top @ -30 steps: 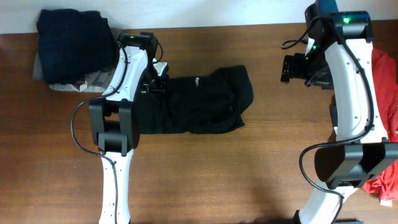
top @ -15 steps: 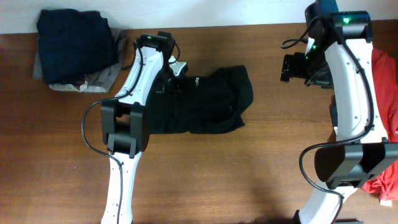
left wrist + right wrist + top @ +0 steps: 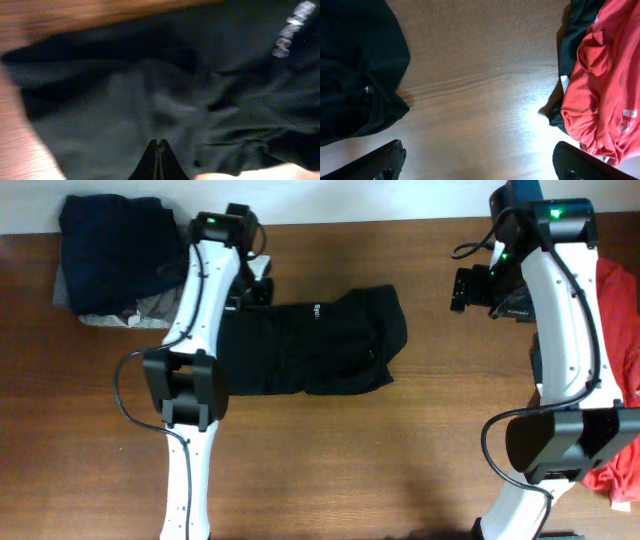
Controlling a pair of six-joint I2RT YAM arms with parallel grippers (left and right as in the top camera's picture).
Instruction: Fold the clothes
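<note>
black garment [image 3: 310, 345] at the middle of the wooden table [image 3: 400, 460], spread flat but rumpled, with small white lettering [image 3: 313, 309] near its far edge. at its far left corner, the left gripper [image 3: 252, 283], fingers pressed together. from the left wrist, seen as one dark closed point [image 3: 158, 152] low over the creased black garment [image 3: 165, 90], with the white lettering [image 3: 290, 35] off to the upper right. blurred in that view, so cannot tell whether any fabric is pinched between the tips. across the garment's left edge, the left arm [image 3: 190, 380], hiding that side from overhead.

in the far left corner, a navy garment [image 3: 120, 240] heaped on a grey garment [image 3: 150, 308], near the black one's corner but apart from it, with the left arm standing between.

well apart on the right, the right gripper [image 3: 480, 288], its fingers [image 3: 385, 160] spread wide over bare wood and clamped on nothing. from the right wrist, an edge of the black garment [image 3: 355, 75] at the left, a red garment [image 3: 605, 85] at the right with a strip of dark cloth [image 3: 566, 45] tucked under its left edge, open wood between. overhead, red garment [image 3: 620, 320] along the table's right edge, partly hidden behind the right arm [image 3: 565, 330].
</note>
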